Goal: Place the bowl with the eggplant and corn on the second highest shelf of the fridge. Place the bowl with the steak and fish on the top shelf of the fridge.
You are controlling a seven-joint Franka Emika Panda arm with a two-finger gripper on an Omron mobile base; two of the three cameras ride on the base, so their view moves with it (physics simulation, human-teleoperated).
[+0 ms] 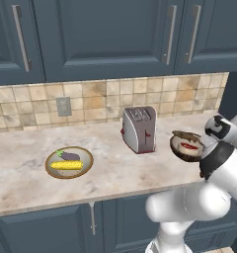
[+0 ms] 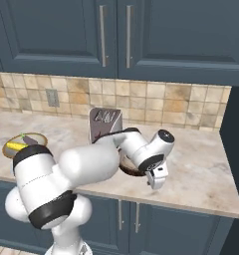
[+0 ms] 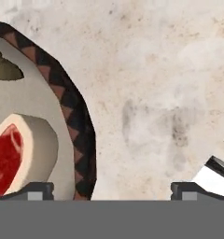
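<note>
The bowl with the steak (image 3: pixel 11 154) and fish (image 3: pixel 2 67) stands on the counter right of the toaster; its dark, triangle-patterned rim (image 3: pixel 81 140) runs between my fingertips. My gripper (image 3: pixel 111 191) is open, pointing down over that rim, with one fingertip (image 3: pixel 37 190) above the bowl's inside and the other above bare counter. From the left base camera this bowl (image 1: pixel 187 146) is beside my arm; from the right base camera the arm covers most of it (image 2: pixel 127 170) and the gripper (image 2: pixel 156 182) hangs at its right. The other bowl (image 1: pixel 68 162) holds the eggplant (image 1: pixel 70 156) and corn (image 1: pixel 66 165). The fridge's shelves are out of view.
A silver toaster (image 1: pixel 139 129) stands between the two bowls. The marble counter (image 1: pixel 21 173) runs along a tiled wall under blue-grey cabinets (image 1: pixel 105 34). A dark tall panel (image 2: pixel 237 134) closes the counter's right end; I cannot tell if it is the fridge.
</note>
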